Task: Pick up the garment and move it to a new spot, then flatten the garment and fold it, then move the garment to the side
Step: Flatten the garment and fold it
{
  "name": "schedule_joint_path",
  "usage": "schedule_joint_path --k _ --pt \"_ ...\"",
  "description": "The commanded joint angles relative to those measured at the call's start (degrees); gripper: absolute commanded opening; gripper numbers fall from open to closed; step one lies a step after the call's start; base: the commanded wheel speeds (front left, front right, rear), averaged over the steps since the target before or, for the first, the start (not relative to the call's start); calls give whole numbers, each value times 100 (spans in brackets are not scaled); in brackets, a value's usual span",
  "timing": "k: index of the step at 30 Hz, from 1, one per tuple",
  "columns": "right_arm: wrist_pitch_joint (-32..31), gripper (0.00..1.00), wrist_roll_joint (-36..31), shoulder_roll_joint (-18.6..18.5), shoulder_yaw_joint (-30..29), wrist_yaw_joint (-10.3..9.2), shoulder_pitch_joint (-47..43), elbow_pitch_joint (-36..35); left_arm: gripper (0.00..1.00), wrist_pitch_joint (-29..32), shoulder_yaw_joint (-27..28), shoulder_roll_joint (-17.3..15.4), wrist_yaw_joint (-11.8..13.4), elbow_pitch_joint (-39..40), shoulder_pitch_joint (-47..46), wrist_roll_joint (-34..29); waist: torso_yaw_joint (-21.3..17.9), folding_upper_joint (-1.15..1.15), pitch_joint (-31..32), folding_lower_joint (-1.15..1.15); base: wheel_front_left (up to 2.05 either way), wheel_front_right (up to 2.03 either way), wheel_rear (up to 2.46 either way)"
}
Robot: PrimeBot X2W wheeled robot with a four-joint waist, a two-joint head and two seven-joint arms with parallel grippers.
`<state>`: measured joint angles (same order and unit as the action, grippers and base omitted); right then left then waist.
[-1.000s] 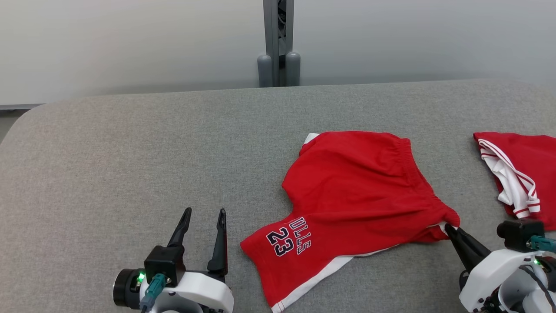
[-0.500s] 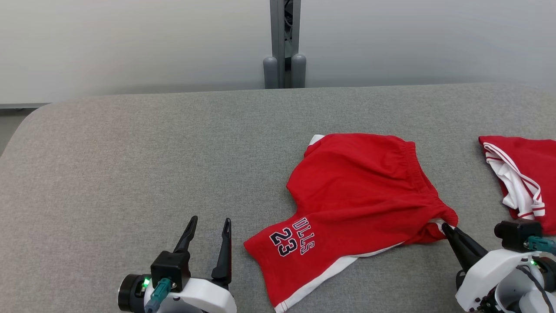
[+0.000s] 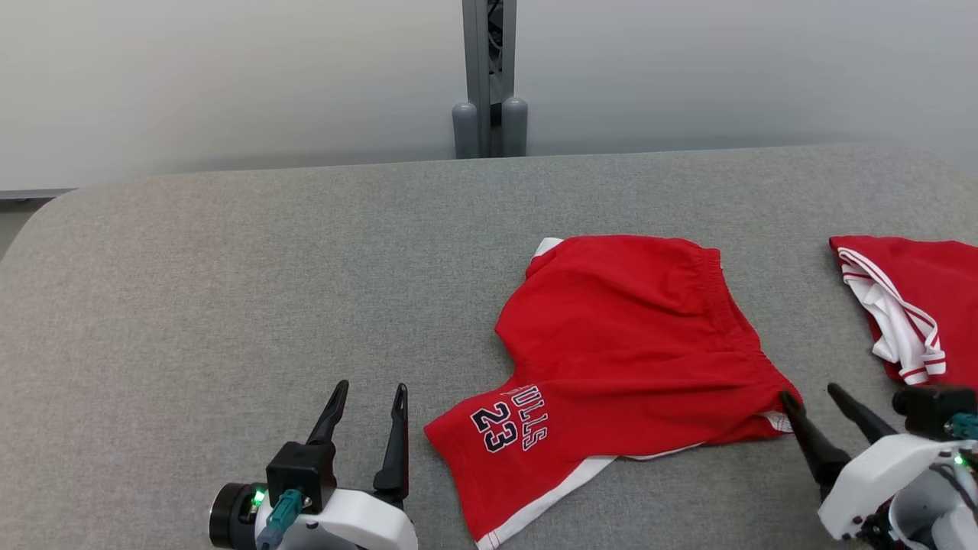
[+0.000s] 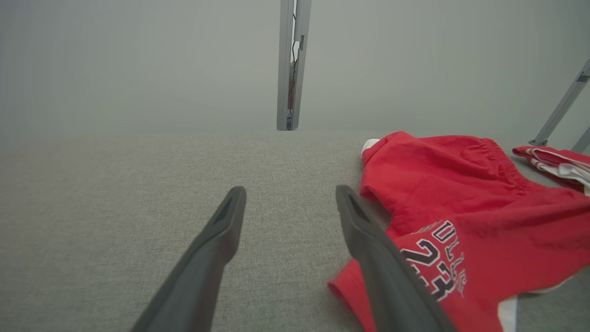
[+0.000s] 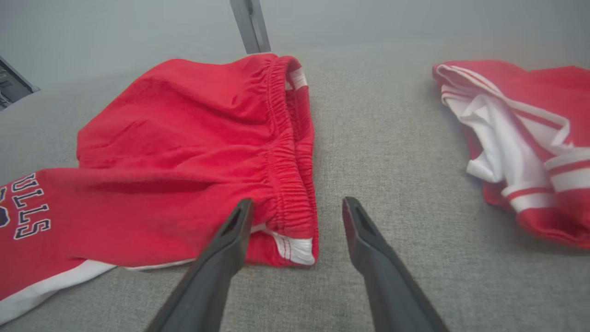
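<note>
Red soft-fabric shorts, white side trim, dark "23" print: lie spread across the centre right of the head view, elastic waistband toward the right, printed leg toward the lower centre; rest wholly on the surface, held by nothing.
Right gripper: stands wide open at the lower right, a finger on either side of the waistband corner; grips nothing.
Change: in the earlier frames pinches that corner shut and keeps it pulled taut; now splays apart, with the corner lying slack on the cloth.
Meaning for the task: looks like just letting go of the corner, the shorts staying in place; leaves flattening, folding and the shift aside undone.
Left gripper: sits at the lower left, fingers parted and empty, just beside the printed hem; same as before.
Grey woven tabletop: carries the shorts.
Second red-and-white garment: bunched at the right edge, well apart from the shorts; drifts slightly in frame along with everything else, so probably camera motion.
</note>
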<state>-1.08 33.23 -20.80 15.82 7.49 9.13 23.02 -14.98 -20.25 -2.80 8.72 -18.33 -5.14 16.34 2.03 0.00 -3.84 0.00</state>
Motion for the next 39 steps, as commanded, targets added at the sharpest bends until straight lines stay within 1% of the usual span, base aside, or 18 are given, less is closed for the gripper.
schedule_joint_path --k 1,6,9,11,19,30,31,32,33,34,39 --pt "156 100 -46 22 -144 2 103 -92 100 -13 20 -23 20 3 -18 32 -12 0 1 0 0 0 0" --pt "739 100 -265 258 -629 2 104 -456 100 -13 39 -23 5 14 -28 2 -45 0 -3 0 0 0 0" --pt "882 100 -402 420 -761 2 -21 -559 100 -13 -58 -22 -98 -106 -9 58 -77 0 -23 0 0 0 0" --pt "878 100 -474 502 -813 2 -96 -563 100 -13 -199 -22 -239 -302 -43 30 -104 0 -48 0 0 0 0" --pt "811 100 -674 696 -929 2 -89 -523 100 82 -530 -24 -593 -881 -354 139 -283 0 -136 0 0 0 0" --pt "807 100 -747 772 -873 2 -54 -505 100 570 -749 -36 -759 -1639 -865 117 -481 0 -233 0 0 0 0" --pt "807 100 -750 775 -867 2 -48 -505 87 631 -772 -37 -771 -1704 -909 110 -493 0 -242 0 0 0 0" --pt "808 100 -751 776 -862 2 -41 -505 44 678 -791 -41 -772 -1763 -960 98 -502 0 -251 0 0 0 0" --pt "808 100 -750 779 -861 2 -33 -504 24 716 -789 -49 -770 -1808 -1012 99 -509 0 -260 0 0 0 0" --pt "811 100 -750 783 -863 2 -26 -503 0 738 -791 -62 -755 -1846 -1056 91 -513 0 -269 0 0 0 0" --pt "858 100 -766 819 -871 2 -22 -490 0 724 -769 -123 -698 -1936 -1256 85 -516 0 -301 0 0 0 0"
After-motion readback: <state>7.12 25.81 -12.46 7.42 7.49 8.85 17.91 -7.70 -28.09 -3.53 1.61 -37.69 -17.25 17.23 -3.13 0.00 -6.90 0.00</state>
